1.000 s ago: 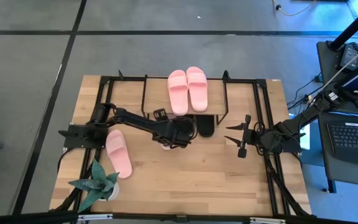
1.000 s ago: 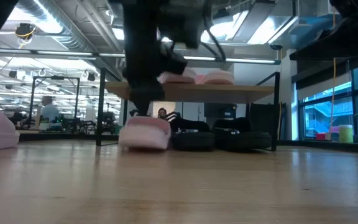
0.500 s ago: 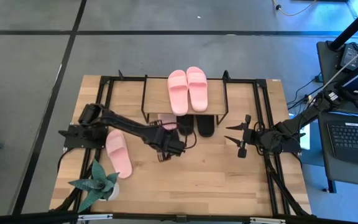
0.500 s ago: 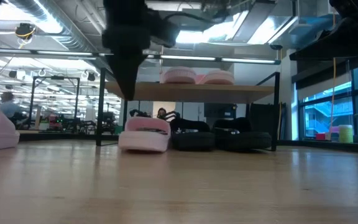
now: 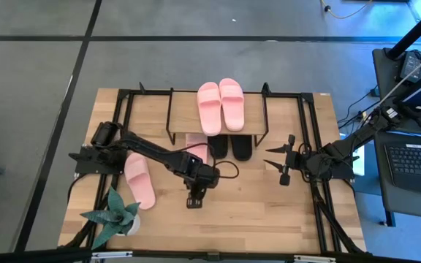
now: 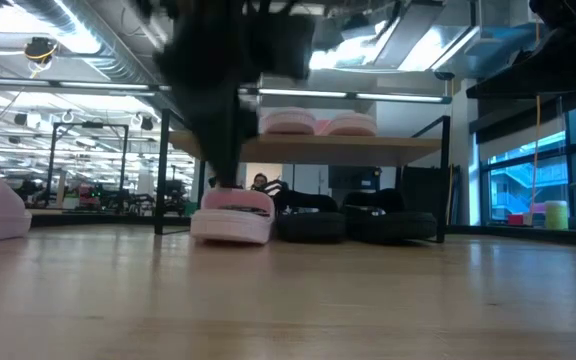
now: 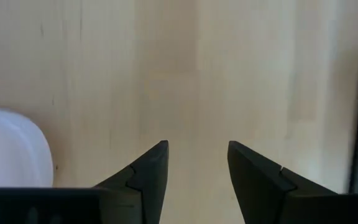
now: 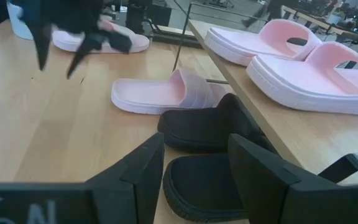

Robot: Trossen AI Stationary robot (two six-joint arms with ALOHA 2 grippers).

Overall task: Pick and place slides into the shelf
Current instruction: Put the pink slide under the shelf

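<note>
Pale pink foam slide (image 5: 196, 144) with wide strap, flat under low black-framed, wood-topped shelf (image 5: 180, 115), just beside black pair (image 5: 231, 146). Left gripper (image 5: 194, 201) in front of shelf over bare tabletop, parted, empty. Right gripper (image 5: 283, 162) beside shelf, spread, empty.

1. Pink slides: four in all. Two sit as a pair (image 5: 221, 105) on the shelf (image 5: 181, 109) top board, one (image 5: 198, 145) lies under the shelf beyond the parted jaws of the left gripper (image 5: 194, 201), and one (image 5: 139, 180) lies well to that gripper's side.
2. Black slides: two (image 5: 232, 147), side by side under the shelf, just ahead of the right gripper's (image 5: 283, 160) open jaws.
3. Shelves: one.
4. Potted plants (image 5: 113, 215): one.
5. Robot arms: two.
</note>
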